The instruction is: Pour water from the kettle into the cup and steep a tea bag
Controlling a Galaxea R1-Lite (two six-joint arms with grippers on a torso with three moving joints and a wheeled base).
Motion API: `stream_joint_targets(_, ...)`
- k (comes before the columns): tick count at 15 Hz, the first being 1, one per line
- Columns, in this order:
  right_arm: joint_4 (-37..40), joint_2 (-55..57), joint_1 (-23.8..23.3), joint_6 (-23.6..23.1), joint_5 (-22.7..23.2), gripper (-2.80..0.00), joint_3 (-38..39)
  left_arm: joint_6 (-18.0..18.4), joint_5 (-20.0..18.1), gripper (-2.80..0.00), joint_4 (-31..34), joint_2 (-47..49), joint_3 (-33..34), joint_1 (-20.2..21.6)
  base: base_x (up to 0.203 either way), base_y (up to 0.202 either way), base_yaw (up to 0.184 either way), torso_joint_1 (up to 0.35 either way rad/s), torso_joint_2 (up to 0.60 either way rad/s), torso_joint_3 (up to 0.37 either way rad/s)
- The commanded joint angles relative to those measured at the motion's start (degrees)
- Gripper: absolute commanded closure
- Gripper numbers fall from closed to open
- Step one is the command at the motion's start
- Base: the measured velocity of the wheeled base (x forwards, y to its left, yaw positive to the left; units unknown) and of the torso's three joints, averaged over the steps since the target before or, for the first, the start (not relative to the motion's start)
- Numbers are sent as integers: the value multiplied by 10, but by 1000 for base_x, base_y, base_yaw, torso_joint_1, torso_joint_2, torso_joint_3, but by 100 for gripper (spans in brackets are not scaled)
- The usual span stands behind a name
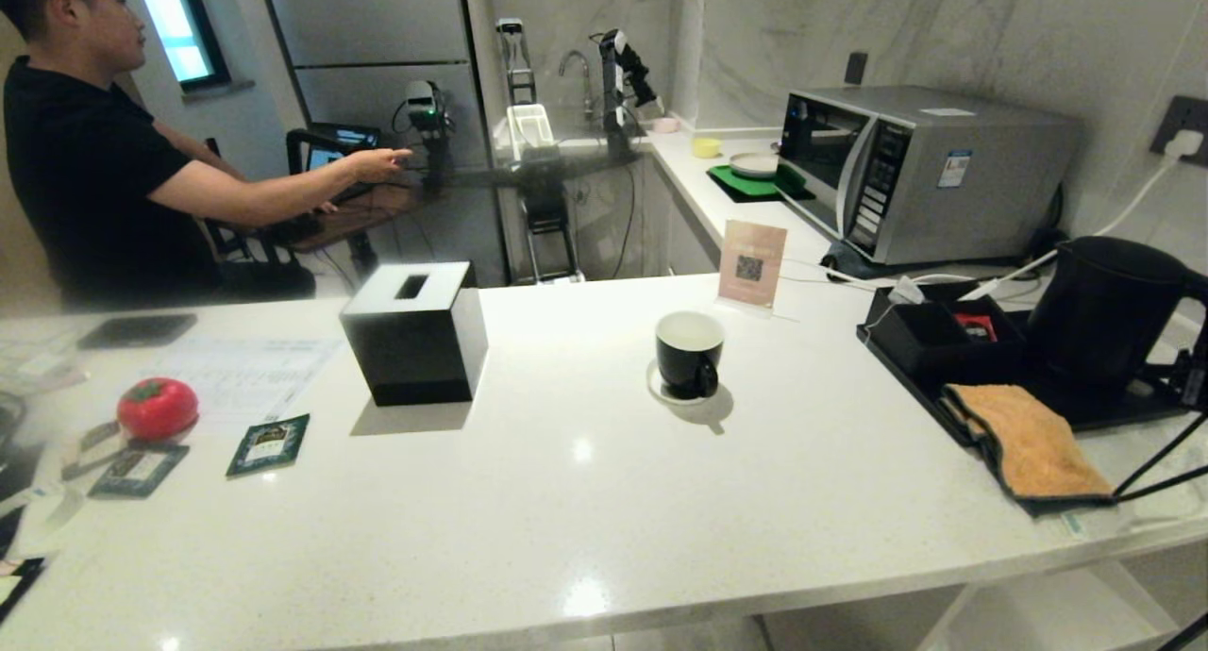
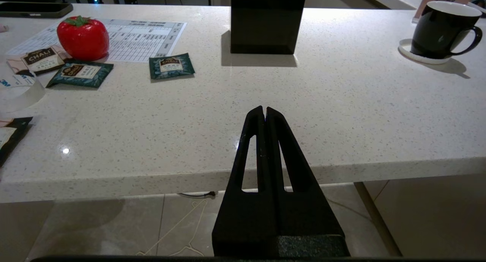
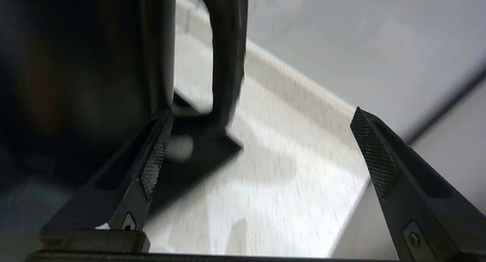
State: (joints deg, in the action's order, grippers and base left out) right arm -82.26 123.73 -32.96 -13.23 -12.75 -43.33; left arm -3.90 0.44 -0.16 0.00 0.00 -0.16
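Observation:
The tall black kettle (image 1: 1104, 311) stands on a black tray (image 1: 906, 373) at the right end of the counter. In the right wrist view its body (image 3: 76, 64) and loop handle (image 3: 228, 53) are close ahead. My right gripper (image 3: 262, 113) is open beside the handle and holds nothing. The black cup (image 1: 689, 354), white inside, sits on its small saucer mid-counter, handle toward me. Tea bag sachets (image 2: 171, 65) lie on the left of the counter. My left gripper (image 2: 264, 109) is shut and empty, in front of the counter's near edge.
A black tissue box (image 1: 415, 335) stands left of the cup. A red tomato-shaped object (image 1: 158, 408) and papers lie far left. An orange cloth (image 1: 1033, 443) hangs over the tray's front. A microwave (image 1: 925, 170) and a sign card (image 1: 752, 262) stand behind. A person (image 1: 85, 160) sits back left.

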Motion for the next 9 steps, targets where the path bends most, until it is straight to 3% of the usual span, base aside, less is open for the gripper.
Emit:
stream_joint_targets(1, -23, -36, 3, 0, -1, 0, 65, -1, 0, 0, 0, 1, 0, 0, 0, 0, 0, 0, 0, 0)
stream_joint_targets(9, -23, -147, 8, 29, -2, 0, 208, -1, 0, 0, 0, 1, 0, 0, 0, 0, 0, 0, 0, 0)
